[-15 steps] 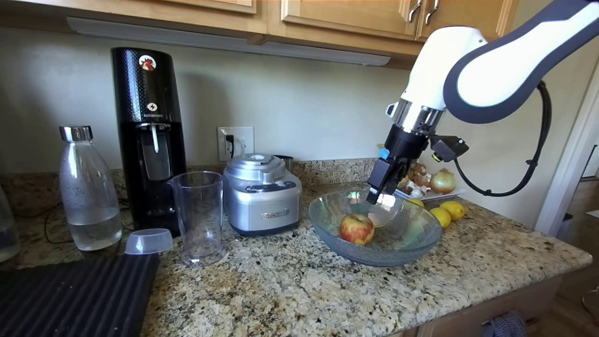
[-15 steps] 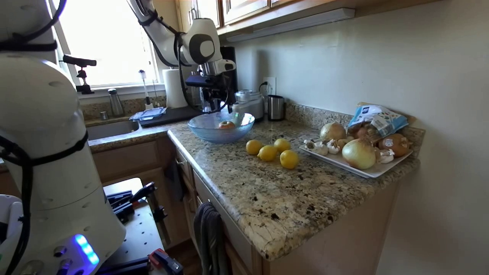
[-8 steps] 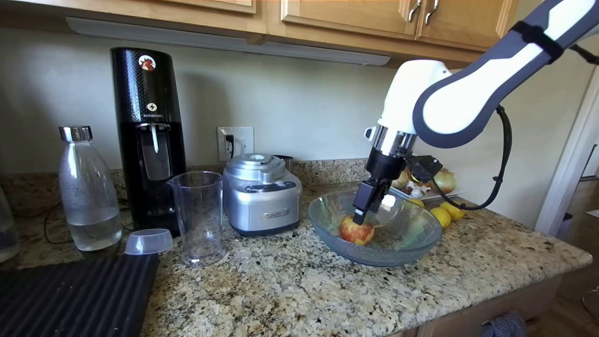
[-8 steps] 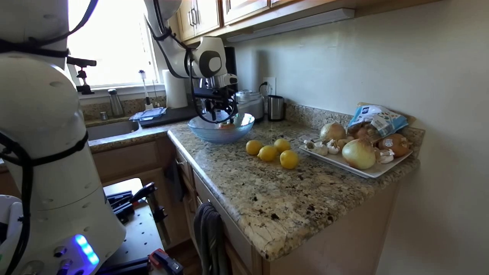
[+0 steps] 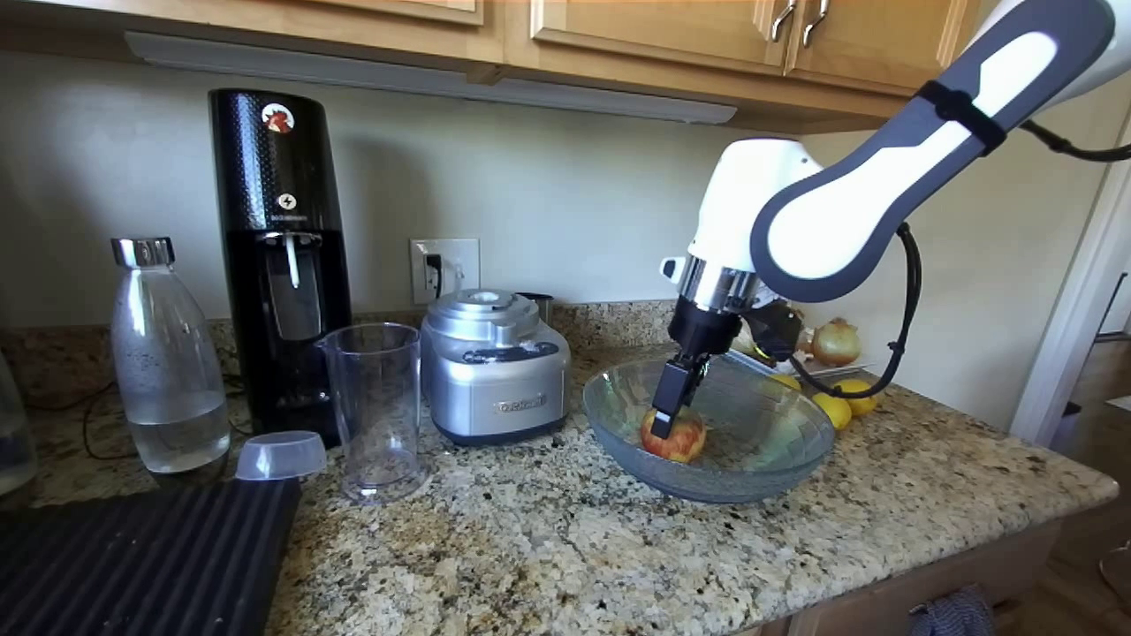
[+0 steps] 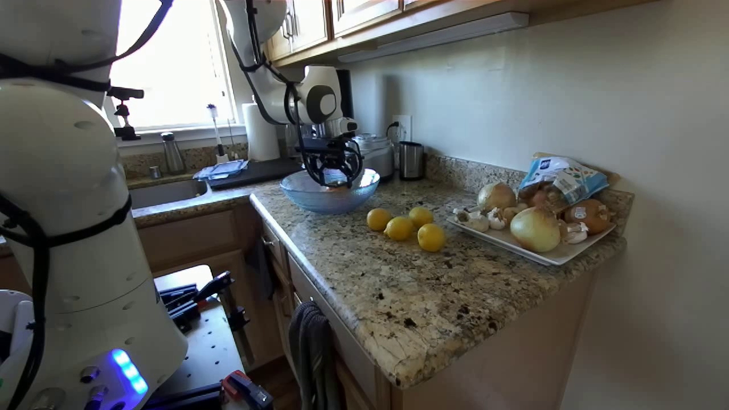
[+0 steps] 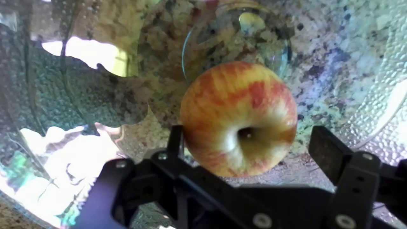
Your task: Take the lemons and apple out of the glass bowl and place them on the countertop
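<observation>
The red and yellow apple (image 5: 685, 444) sits inside the clear glass bowl (image 5: 742, 477), which also shows in an exterior view (image 6: 324, 200). My gripper (image 5: 664, 426) is down inside the bowl, around the apple. In the wrist view the gripper (image 7: 248, 141) is open. The left finger is at the apple's side, perhaps touching; a clear gap shows between the apple (image 7: 235, 95) and the right finger. Several yellow lemons (image 6: 399, 228) lie grouped on the granite countertop (image 6: 410, 307) beside the bowl. They are partly hidden behind the bowl and cable in an exterior view (image 5: 832, 410).
A silver food processor (image 5: 499, 380), a clear beaker (image 5: 380, 424) and a black ribbed mat (image 5: 150, 548) stand along the counter. A white tray (image 6: 547, 259) with onions and garlic lies near the wall. A steel cup (image 6: 411, 161) is at the back.
My gripper has come down into the bowl, from above its inside to around the apple. The apple, bowl and lemons have not moved.
</observation>
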Controlling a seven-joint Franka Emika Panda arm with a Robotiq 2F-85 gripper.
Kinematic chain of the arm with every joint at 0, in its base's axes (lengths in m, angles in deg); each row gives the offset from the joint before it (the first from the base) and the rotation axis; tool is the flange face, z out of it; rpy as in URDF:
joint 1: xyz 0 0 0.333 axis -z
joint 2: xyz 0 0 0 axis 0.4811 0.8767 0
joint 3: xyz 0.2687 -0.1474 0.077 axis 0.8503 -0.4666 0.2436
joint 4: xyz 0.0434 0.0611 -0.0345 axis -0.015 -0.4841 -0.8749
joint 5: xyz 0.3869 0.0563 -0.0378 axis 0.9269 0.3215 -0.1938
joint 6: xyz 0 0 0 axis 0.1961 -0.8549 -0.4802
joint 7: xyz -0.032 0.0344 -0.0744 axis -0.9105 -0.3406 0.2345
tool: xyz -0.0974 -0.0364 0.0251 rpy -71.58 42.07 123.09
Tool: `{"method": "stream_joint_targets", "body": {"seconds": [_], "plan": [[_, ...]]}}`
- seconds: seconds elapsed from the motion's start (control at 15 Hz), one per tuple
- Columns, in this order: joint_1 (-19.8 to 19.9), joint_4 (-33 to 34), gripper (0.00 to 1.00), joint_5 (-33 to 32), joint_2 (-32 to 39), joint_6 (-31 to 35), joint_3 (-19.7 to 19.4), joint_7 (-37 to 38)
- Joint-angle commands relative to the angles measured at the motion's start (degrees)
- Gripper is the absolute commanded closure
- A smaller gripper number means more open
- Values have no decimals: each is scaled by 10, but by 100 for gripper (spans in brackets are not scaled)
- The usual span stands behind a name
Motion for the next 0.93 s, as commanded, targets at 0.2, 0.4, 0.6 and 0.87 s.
{"method": "stream_joint_targets", "body": {"seconds": [0.2, 0.4, 0.6, 0.87], "plan": [[-3, 14, 0, -10, 23, -8, -2, -31], [-2, 13, 0, -11, 25, -10, -2, -37], [0, 13, 7, -5, 29, -10, 0, -41], [1, 14, 36, -3, 28, -14, 0, -40]]}}
